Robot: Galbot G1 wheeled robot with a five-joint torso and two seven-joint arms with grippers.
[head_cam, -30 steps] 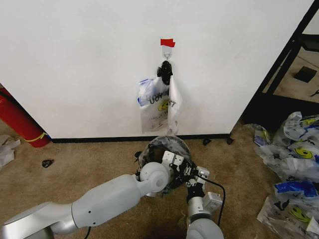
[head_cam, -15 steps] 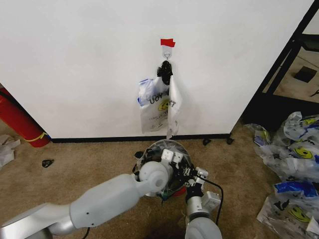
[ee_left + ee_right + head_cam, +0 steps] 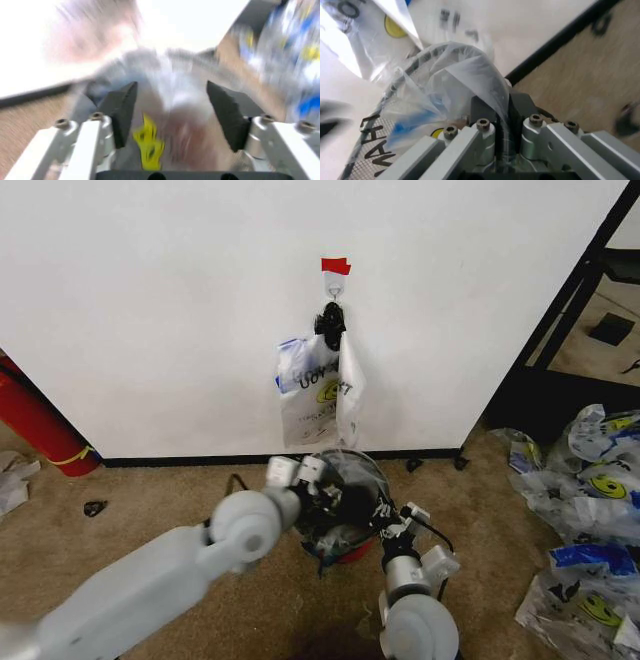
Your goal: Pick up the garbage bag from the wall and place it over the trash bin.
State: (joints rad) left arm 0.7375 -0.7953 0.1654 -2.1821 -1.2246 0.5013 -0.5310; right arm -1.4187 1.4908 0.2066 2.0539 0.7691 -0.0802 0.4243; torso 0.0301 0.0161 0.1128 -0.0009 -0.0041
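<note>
A translucent garbage bag (image 3: 352, 472) is draped over the small black trash bin (image 3: 350, 554) with a red base, which stands on the carpet below the wall (image 3: 150, 300). My right gripper (image 3: 386, 516) is at the bin's right rim, shut on a fold of this garbage bag (image 3: 470, 78). The left gripper (image 3: 312, 483) is at the bin's left rim, its dark pads (image 3: 123, 112) standing apart with blurred plastic (image 3: 170, 112) beyond them. More bags (image 3: 320, 385) hang from the clear hook (image 3: 335, 285) under the red tape.
A tall red cylinder (image 3: 35, 420) leans at the left wall. A pile of similar bags (image 3: 590, 510) lies on the carpet at right, beside a black shelf frame (image 3: 575, 300). A small dark object (image 3: 96, 507) and a white scrap (image 3: 10, 480) lie at left.
My left arm has swung left, carrying its gripper from the bin's right side to its left rim. The right gripper has shifted slightly right, still holding the bag.
</note>
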